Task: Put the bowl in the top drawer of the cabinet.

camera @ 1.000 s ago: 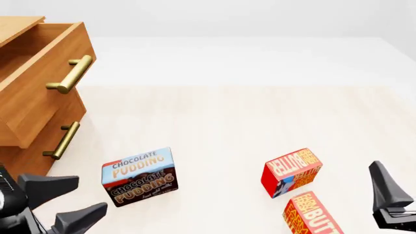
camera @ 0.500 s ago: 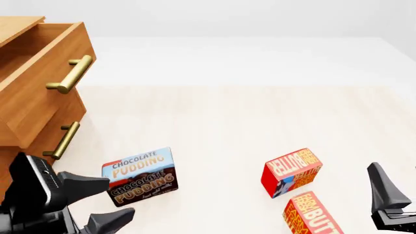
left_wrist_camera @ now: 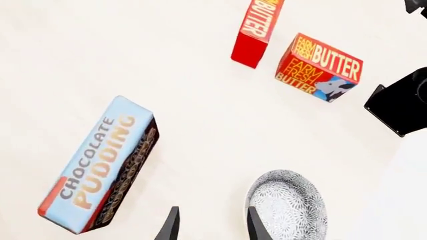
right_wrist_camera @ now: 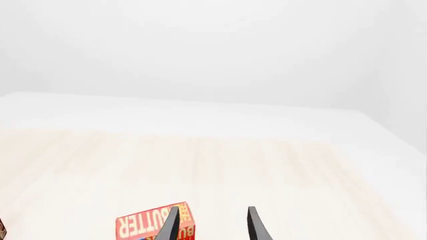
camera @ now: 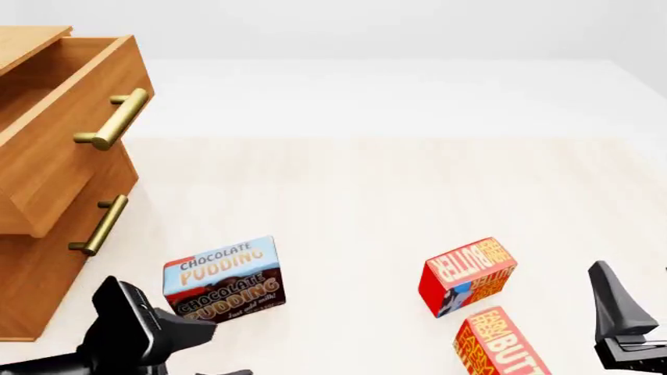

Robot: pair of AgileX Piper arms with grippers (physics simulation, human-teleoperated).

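Bowl (left_wrist_camera: 288,206) beside open left end effector (left_wrist_camera: 210,225)

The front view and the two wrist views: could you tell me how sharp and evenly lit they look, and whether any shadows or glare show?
Front view: sharp, flat light; chocolate pudding box and cabinet cast almost no shadow, no glare. Left wrist view: bowl pattern and butter box lettering crisp, table nearly washed out white. Right wrist view: sharp, but pale wall and table blend.

Cabinet (camera: 47,148): warm brown wood w/ grain, satin; handles brass, shiny. Tabletop (camera: 365,195): pale wood, matt, smooth. Bowl (left_wrist_camera: 288,207): glazed-looking, dense b/w pattern. Pudding box (camera: 223,283) & butter boxes: printed card, slight gloss. Left gripper (left_wrist_camera: 211,227): matt black.
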